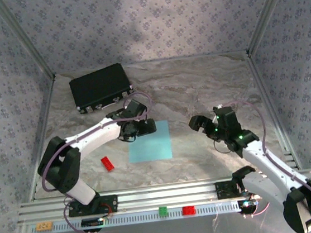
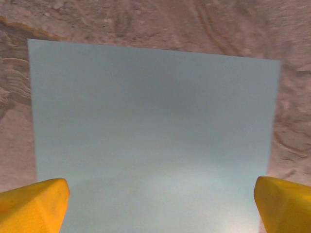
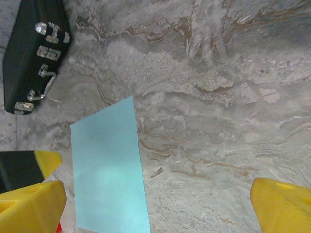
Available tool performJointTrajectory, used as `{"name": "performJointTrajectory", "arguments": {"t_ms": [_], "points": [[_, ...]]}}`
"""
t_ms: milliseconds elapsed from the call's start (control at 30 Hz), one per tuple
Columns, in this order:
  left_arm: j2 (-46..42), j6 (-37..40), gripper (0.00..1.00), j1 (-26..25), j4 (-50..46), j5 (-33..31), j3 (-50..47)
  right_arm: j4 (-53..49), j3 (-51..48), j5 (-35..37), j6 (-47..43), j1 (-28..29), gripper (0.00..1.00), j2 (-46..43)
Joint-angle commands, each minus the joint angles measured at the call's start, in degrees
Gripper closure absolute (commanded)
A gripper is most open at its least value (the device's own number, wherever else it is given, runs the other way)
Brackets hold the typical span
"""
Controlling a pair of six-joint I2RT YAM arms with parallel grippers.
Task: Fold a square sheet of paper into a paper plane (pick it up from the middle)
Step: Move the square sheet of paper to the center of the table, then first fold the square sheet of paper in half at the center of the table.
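- square sheet of paper (image 1: 150,142): light blue, lying flat on the marbled table (image 1: 197,83), roughly mid-table, between the two arms
- left gripper (image 1: 143,128): over the sheet's far-left corner, jaws spread wide, holding nothing (in the left wrist view, both yellow fingertips (image 2: 34,204) frame the sheet)
- right gripper (image 1: 201,124): just right of the sheet and apart from it, jaws wide open, empty
- black case (image 1: 100,87): far-left of the table, well apart from the sheet
- small red brick (image 1: 107,163): on the table, left of the sheet, not touching
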Motion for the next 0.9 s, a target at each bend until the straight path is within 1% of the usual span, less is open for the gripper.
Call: {"name": "performJointTrajectory", "arguments": {"t_ms": [0, 67, 133, 233, 367, 433, 500, 633, 867], "points": [[4.30, 4.39, 0.06, -0.16, -7.37, 2.79, 3.46, -5.67, 5.04, 2.50, -2.17, 2.04, 0.01, 3.49], [6.58, 4.92, 0.08, -0.37, -9.68, 3.41, 5.45, -7.96, 7.08, 4.11, -3.17, 3.32, 0.01, 6.12], [8.00, 4.86, 0.08, -0.81, -10.61, 3.49, 6.95, -9.16, 8.52, 4.28, -3.94, 4.39, 0.01, 8.59], [9.34, 3.62, 0.07, -1.39, -11.18, 3.67, 8.19, -9.98, 10.11, 4.69, -4.40, 5.68, 0.01, 11.54], [10.96, 1.90, 0.03, -2.11, -11.96, 3.64, 9.65, -9.94, 10.94, 5.33, -4.46, 6.70, 0.01, 13.93], [12.17, 1.66, 0.03, -2.70, -12.34, 3.66, 10.44, -9.76, 11.16, 4.71, -5.37, 6.79, 0.01, 14.54], [13.36, 1.48, 0.02, -3.15, -13.70, 1.94, 11.59, -9.45, 11.51, 3.13, -6.74, 6.80, 0.01, 14.78], [14.83, 2.14, 0.02, -3.21, -14.51, 1.92, 12.69, -9.36, 11.70, 1.57, -8.21, 6.90, 0.01, 14.80], [16.94, 3.10, 0.00, -3.24, -15.82, 1.06, 14.43, -9.42, 11.70, 0.69, -8.68, 7.09, 0.01, 14.50]]}}
